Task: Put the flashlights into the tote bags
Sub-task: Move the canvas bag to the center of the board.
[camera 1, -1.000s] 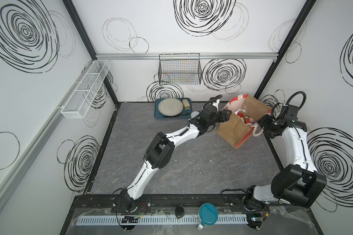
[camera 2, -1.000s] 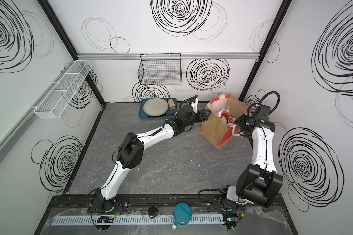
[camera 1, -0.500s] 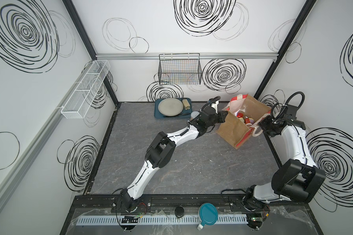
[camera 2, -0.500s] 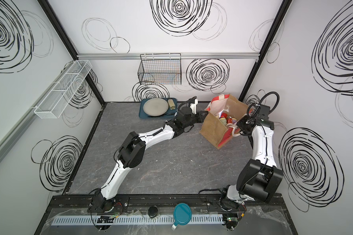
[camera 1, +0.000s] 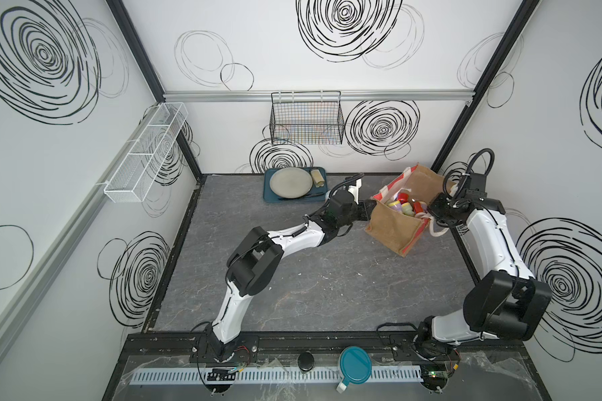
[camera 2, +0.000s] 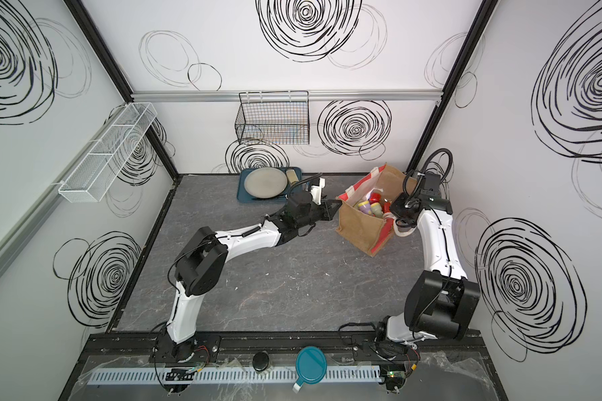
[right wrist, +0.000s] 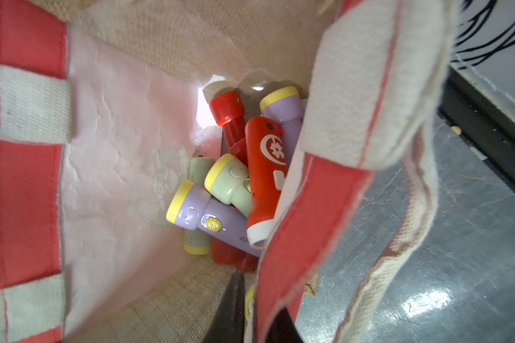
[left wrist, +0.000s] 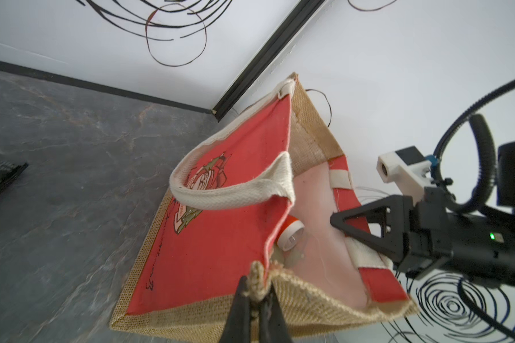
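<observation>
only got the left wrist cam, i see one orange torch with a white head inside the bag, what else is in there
observer: the right wrist view shows a pile of flashlights at the bottom of the tote bag: red, lilac and pale green ones besides yours.
operator: any lying out on the table
observer: none shows on the table in both top views, though the strip behind the bag is hidden.
operator: what's the right gripper doing
observer: the right gripper is closing on the bag's red side panel at the rim, one jaw on each side of it.
</observation>
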